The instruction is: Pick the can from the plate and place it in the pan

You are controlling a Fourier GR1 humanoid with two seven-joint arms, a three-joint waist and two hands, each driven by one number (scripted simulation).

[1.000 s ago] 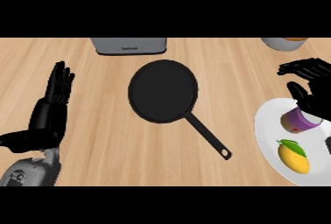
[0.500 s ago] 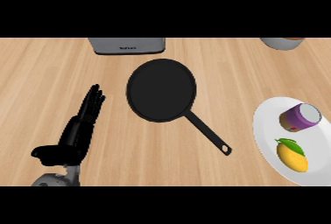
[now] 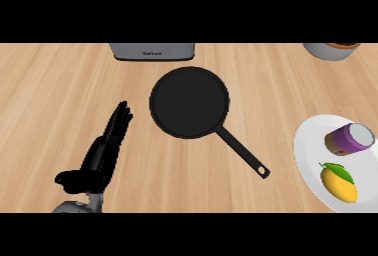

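So my left hand (image 3: pixel 103 150) is just parked by the pan (image 3: pixel 190 101), fingers straight and pressed together, holding nothing, since the can (image 3: pixel 348 139) sits over on the plate (image 3: pixel 310 150), my right side's job.

The left hand (image 3: pixel 103 150) rests at lower left, fingers straight, thumb out sideways.

- The counter (image 3: pixel 59 80) looks like pale wood, grain running front to back, with a smooth matt finish.
- The pan (image 3: pixel 189 101) is matt black (handle included).
- The plate (image 3: pixel 310 150) is plain white and smooth.
- The can (image 3: pixel 349 139) has a purple side and a pale grey, metal-like top.
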